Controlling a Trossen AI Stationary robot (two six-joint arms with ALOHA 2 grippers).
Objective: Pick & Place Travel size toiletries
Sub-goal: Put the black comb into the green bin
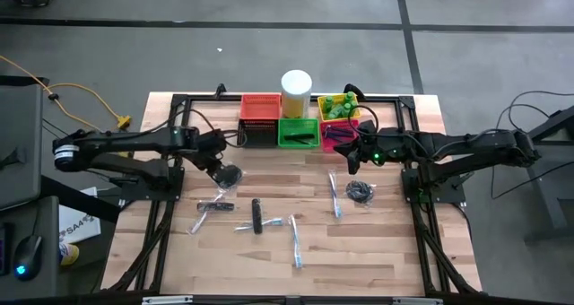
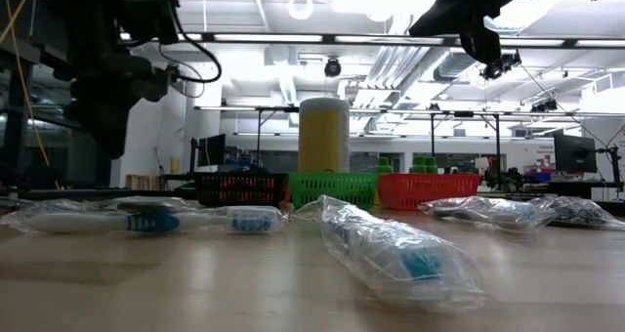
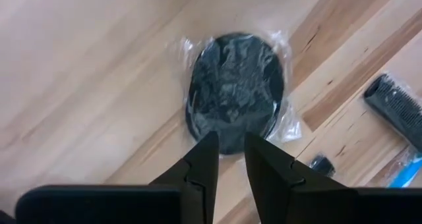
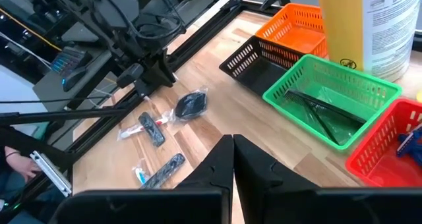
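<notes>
Left gripper (image 3: 229, 159), fingers slightly apart, hangs over the flat-lying, oval wrapped dark bundle (image 3: 235, 89).

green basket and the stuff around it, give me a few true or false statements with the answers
1. The green basket holds thin dark sticks. True.
2. The left gripper grips a wrapped toothbrush. False: its jaws stand slightly apart above the dark coiled bundle in clear wrap, which lies on the table.
3. The tall white cylinder stands behind the green basket. True.
4. The right gripper has its jaws wide open. False: they are shut and hold nothing.
5. The yellow basket is empty. False: small green lumps fill it.
6. Several wrapped toothbrushes lie loose on the wooden table. True.
</notes>
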